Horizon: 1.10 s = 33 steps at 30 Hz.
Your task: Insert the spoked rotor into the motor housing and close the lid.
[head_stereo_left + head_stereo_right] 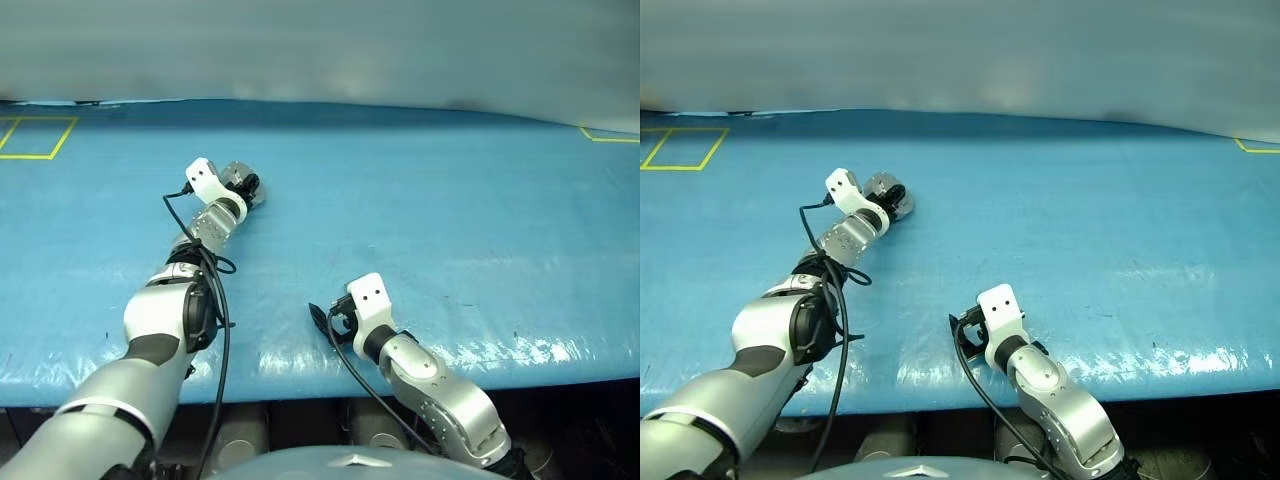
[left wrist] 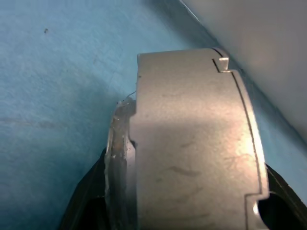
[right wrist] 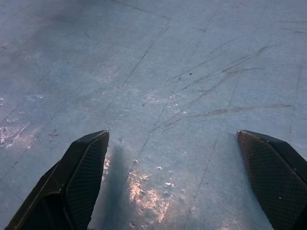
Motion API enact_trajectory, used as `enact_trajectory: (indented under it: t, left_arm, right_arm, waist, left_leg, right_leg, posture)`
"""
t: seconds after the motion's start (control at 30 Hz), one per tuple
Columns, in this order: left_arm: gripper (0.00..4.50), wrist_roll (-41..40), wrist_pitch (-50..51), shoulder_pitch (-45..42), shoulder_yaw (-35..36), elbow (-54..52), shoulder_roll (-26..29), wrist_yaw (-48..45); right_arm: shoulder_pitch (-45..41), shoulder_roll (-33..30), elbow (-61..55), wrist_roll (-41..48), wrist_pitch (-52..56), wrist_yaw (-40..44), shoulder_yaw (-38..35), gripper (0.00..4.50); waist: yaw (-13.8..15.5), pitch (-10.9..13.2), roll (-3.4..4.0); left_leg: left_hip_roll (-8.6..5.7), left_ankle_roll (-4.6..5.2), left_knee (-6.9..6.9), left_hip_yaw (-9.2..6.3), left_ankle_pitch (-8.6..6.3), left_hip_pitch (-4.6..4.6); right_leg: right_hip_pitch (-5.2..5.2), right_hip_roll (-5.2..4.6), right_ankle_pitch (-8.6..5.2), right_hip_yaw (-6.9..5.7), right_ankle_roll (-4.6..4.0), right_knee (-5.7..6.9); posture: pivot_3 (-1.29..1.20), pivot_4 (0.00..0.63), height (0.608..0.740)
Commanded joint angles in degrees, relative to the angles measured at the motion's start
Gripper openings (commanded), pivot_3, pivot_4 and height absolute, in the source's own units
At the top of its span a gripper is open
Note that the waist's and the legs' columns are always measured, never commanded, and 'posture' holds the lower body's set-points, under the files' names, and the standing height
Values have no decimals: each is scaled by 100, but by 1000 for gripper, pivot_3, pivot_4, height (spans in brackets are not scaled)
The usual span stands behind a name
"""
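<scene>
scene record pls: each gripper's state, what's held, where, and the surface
left gripper: opening around the silver-grey motor assembly, far out over the table, left of centre
motor assembly: round metal body with a notched seam between two parts, between the black fingers; whether it rests on the table cannot be told
right gripper: open wide, nothing between its fingers, low over the table's near edge
table: blue covering, scuffed, yellow tape marks at the far corners

- A wide table [image 1: 450, 200] under a blue plastic cover, scuffed and scratched.
- Yellow tape outlines [image 1: 38, 137] at its far left and far right corners.
- Glare shines along its near edge.
- A plain pale grey wall [image 1: 320, 45] stands behind.
</scene>
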Motion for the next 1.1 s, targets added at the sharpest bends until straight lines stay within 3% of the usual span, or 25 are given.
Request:
enact_trajectory:
  t: [0.03,0.07,0.23,0.47,0.57,0.73,0.9,1.1]
  left_arm:
    - [4077,299,184,210,17,-99,195,-65]
    - [4431,341,346,313,21,-160,243,-78]
    - [4474,427,1422,1196,24,-1078,503,-95]
    - [4474,-224,3633,3370,65,-4575,513,-65]
    - [4474,-282,3981,4163,-98,-5877,557,-100]
    - [4474,216,2859,5248,-678,-7698,604,-608]
    - [4474,787,2237,5839,-988,-8243,560,-516]
    - [4474,2123,-237,6335,-1578,-8378,372,-552]
  right_arm:
    - [32,125,-133,-105,-37,96,-67,4500]
    - [38,150,-137,-136,-28,109,-69,4500]
    - [48,307,-83,-240,-58,217,-147,4500]
    - [-88,366,169,-347,-148,501,-309,4500]
    - [-145,470,298,-358,-366,594,-477,4500]
    - [-120,648,538,-577,-1253,580,-832,4500]
    - [40,589,642,-714,-1447,717,-921,4500]
    - [383,601,536,-861,-2128,781,-1110,4500]
  waist:
    - [-7,-1,0]
    - [-17,-4,2]
    - [-169,-28,21]
    - [-276,-75,40]
    - [-254,-103,57]
    - [-186,-102,56]
    - [-95,-98,45]
    - [-54,-89,37]
  left_leg:
    - [0,-2,0,-1,1,2]
    - [1,-4,2,-2,2,5]
    - [1,-3,3,9,2,30]
    - [15,-3,-48,34,-1,154]
    - [17,-4,-65,36,-1,169]
    - [17,-6,-66,37,-1,165]
    - [16,-7,-61,33,-1,137]
    - [17,-9,-61,33,-2,94]
  right_leg:
    - [0,1,0,0,0,4]
    - [3,0,0,0,0,7]
    - [17,1,3,13,4,13]
    - [105,1,-29,24,-43,12]
    - [110,3,-34,25,-44,14]
    - [106,3,-43,26,-57,11]
    - [84,2,-43,22,-57,8]
    - [46,2,-43,22,-58,2]
  posture:
    - [0,150,740]
    - [0,150,740]
    - [0,150,740]
    - [0,150,740]
    - [0,150,740]
    - [0,150,740]
    - [0,150,740]
    - [0,150,740]
